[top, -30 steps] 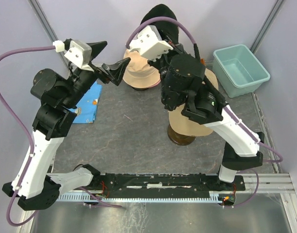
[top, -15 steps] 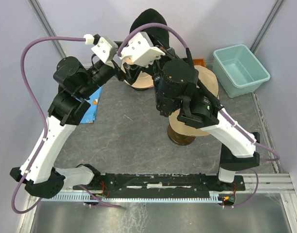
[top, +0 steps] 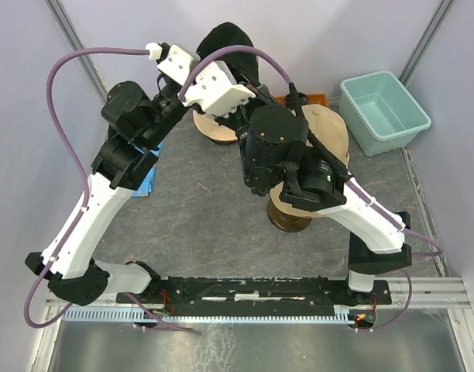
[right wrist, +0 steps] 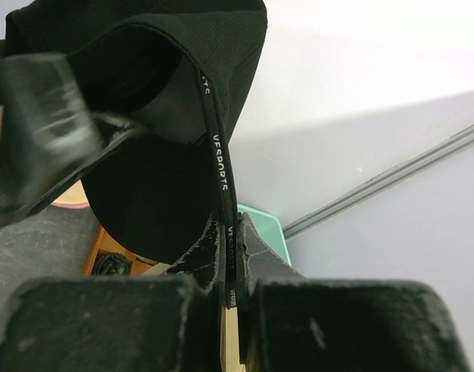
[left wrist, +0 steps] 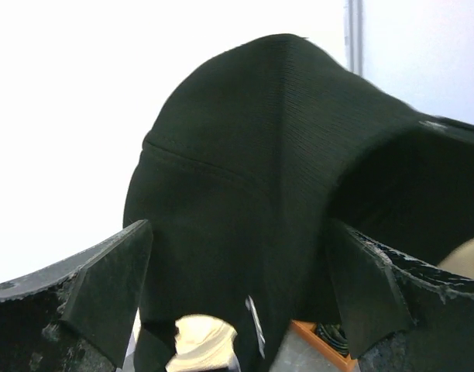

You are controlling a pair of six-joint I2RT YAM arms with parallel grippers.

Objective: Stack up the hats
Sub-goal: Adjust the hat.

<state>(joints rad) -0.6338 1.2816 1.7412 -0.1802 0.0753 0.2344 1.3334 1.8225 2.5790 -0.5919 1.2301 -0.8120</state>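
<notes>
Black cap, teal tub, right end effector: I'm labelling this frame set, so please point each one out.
black cap (left wrist: 245, 155), left wrist view, on the crown fabric.
teal tub (top: 386, 113), top external view, on its bare inner floor.
right end effector (right wrist: 231, 252), right wrist view, between the fingertips pinching the cap's edge.

The left arm (top: 82, 225) and right arm (top: 376, 217) meet at a black cap (top: 225, 37) across the table (top: 206, 225). A teal tub (top: 384, 112) sits at right.

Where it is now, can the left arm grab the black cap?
Probably yes: the left gripper is wide open right at the black cap, with nothing between them. The right gripper, pinching its strap, holds it up.
</notes>
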